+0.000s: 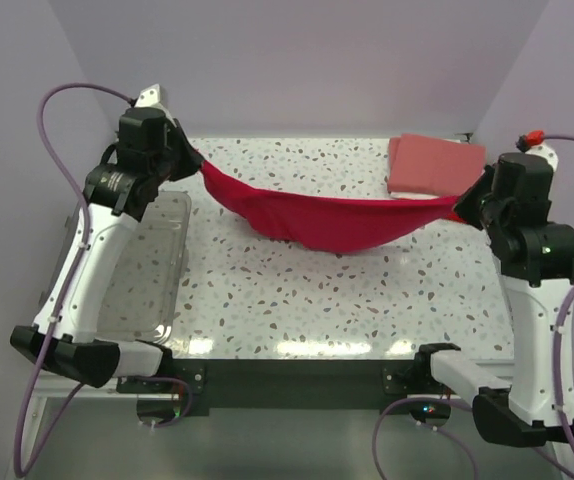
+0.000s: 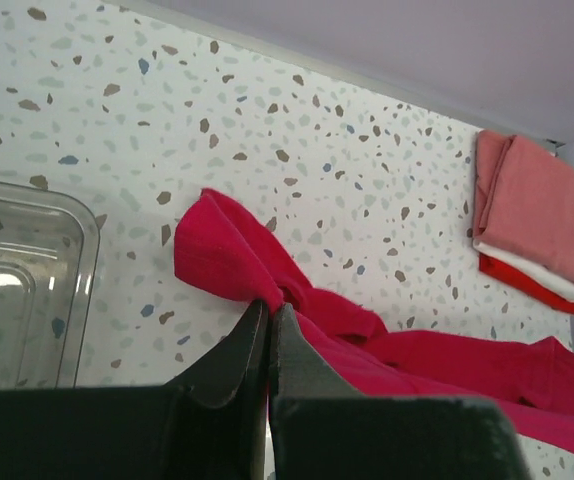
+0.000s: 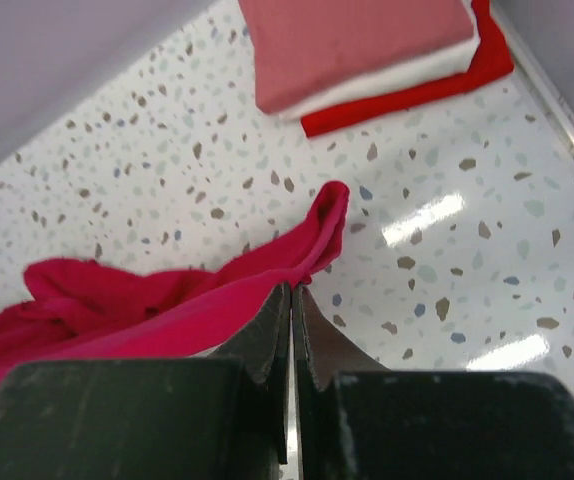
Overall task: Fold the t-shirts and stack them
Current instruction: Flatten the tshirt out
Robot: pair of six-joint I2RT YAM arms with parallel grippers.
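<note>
A crimson t-shirt (image 1: pixel 327 222) sags between the left gripper (image 1: pixel 195 160) and right gripper (image 1: pixel 467 205), above the table (image 1: pixel 297 300). Folded t-shirts (image 1: pixel 435 166) lie far right. A clear bin (image 1: pixel 157 290) sits left.

Bright, even overhead light floods the counter (image 1: pixel 267 290). White glare streaks its near edge; shadows are faint, focus sharp.

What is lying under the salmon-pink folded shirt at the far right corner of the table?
Under the salmon-pink shirt lies a white folded shirt, and under that a red one. Only their edges show; the rest is covered by the pink shirt on top.
</note>
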